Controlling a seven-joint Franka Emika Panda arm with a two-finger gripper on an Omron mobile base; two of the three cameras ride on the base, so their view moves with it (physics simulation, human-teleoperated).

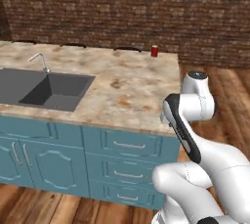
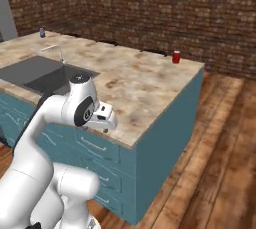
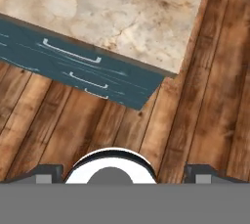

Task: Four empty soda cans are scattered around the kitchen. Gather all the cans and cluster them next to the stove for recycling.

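Left base view, cylindrical red soda can (image 1: 154,51), mottled stone counter (image 1: 122,86)

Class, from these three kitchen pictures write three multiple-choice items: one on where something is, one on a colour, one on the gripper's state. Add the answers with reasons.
1. Where does the red can stand?
A. in the sink
B. near the counter's far corner
C. on the floor

2. What colour are the cabinet fronts?
A. teal
B. white
C. black

3. How is the gripper?
A. shut on a can
B. shut, empty
C. open, empty

Answers: 1 B, it sits on the counter by the far corner, away from the sink. 2 A, the drawers and doors are teal. 3 C, the hand view shows the fingertips wide apart with floor between them.
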